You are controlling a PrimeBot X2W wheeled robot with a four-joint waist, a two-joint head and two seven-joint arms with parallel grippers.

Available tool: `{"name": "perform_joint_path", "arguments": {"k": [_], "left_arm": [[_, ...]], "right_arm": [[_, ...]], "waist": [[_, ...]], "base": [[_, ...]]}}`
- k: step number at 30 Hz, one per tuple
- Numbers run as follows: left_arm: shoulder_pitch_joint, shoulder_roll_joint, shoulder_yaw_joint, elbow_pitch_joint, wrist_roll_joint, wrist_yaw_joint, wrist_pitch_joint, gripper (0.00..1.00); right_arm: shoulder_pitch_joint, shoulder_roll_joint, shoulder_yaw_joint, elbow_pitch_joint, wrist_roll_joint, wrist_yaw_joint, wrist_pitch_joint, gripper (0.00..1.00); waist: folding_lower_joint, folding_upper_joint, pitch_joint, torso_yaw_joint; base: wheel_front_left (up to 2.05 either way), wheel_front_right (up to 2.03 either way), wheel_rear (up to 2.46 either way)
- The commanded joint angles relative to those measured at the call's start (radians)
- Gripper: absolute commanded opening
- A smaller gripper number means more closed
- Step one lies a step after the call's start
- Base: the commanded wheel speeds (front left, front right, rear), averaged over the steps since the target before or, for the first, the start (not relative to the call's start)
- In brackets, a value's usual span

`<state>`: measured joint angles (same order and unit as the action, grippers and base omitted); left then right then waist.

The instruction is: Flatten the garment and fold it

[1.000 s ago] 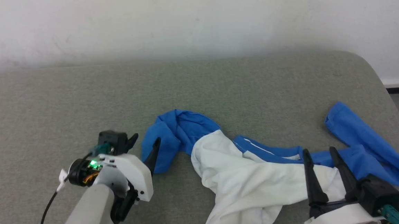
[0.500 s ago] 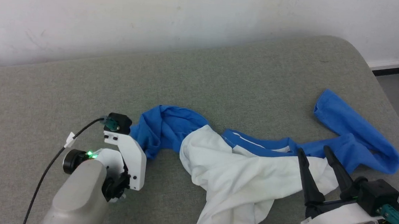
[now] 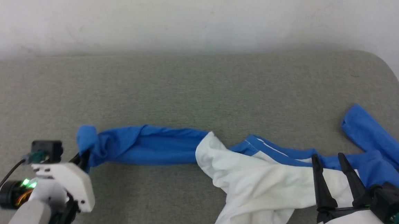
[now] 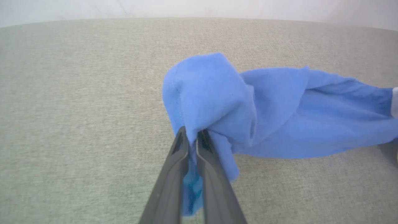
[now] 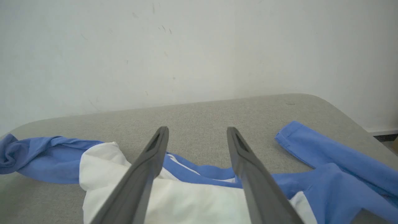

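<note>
Two dark fingers (image 4: 170,177) of the left end effector (image 4: 192,134) are being pressed nearly together on the cuff of one blue sleeve (image 3: 141,149), at the near left of the grey fabric-covered bench (image 3: 187,90). The soft white T-shirt with bright blue sleeves (image 3: 258,174) is being left crumpled across the middle and right, its body bunched. The right end effector (image 3: 326,158) is being held wide apart, with nothing gripped, over the white cloth. Flattening is judged to be under way: the sleeve is best being drawn leftward low and slowly, as the far right sleeve (image 3: 374,140) is lying loose, so the body is not being dragged.
</note>
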<state>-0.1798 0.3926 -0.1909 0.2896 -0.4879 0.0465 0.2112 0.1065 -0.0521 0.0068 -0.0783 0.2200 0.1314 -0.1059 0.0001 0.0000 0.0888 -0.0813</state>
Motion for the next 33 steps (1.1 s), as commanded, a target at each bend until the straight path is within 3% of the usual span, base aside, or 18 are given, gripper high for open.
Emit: {"name": "perform_joint_path", "arguments": {"k": [1,9,14,15,16,22,25,33], "left_arm": [[0.057,0.012,0.020,-0.057,-0.008,0.030,0.010,0.00],[0.341,0.043,0.147,-0.306,-0.055,0.194,0.083,0.00],[0.413,0.019,0.178,-0.302,-0.096,0.215,0.085,0.00],[0.410,0.006,0.184,-0.292,-0.107,0.217,0.076,0.44],[0.407,0.002,0.183,-0.281,-0.107,0.216,0.066,1.00],[0.339,-0.023,0.161,-0.304,-0.079,0.186,-0.042,1.00],[0.279,-0.025,0.106,-0.350,-0.049,0.149,-0.063,1.00],[0.097,-0.048,-0.103,-0.287,-0.070,-0.020,0.101,1.00]], "right_arm": [[0.010,0.002,-0.002,-0.010,0.001,-0.001,-0.001,1.00],[0.021,0.002,-0.008,-0.038,-0.004,-0.001,0.011,1.00],[0.025,0.002,-0.007,-0.056,-0.005,-0.001,0.021,1.00],[0.024,0.002,-0.005,-0.059,-0.005,-0.001,0.023,1.00],[0.023,0.002,-0.003,-0.060,-0.005,-0.001,0.024,1.00],[0.022,0.002,-0.004,-0.070,-0.004,-0.001,0.030,1.00],[0.023,0.002,-0.005,-0.074,-0.003,-0.001,0.032,1.00],[0.002,0.002,0.008,-0.069,-0.006,-0.001,0.041,1.00]], "waist": [[-0.0001,0.0000,-0.014,0.053],[-0.0001,0.0000,-0.025,0.110],[-0.0001,0.0000,-0.024,0.120],[-0.0001,0.0000,-0.024,0.120],[-0.0001,0.0000,-0.025,0.118],[-0.0001,0.0000,-0.026,0.106],[-0.0001,0.0000,-0.024,0.096],[-0.0001,0.0000,-0.007,0.054]], "base": [[0.00,0.00,0.00],[0.00,0.00,0.00],[0.00,0.00,0.00],[0.00,0.00,0.00],[0.00,0.00,0.00],[0.00,0.00,0.00],[0.00,0.00,0.00],[0.00,0.00,0.00]]}}
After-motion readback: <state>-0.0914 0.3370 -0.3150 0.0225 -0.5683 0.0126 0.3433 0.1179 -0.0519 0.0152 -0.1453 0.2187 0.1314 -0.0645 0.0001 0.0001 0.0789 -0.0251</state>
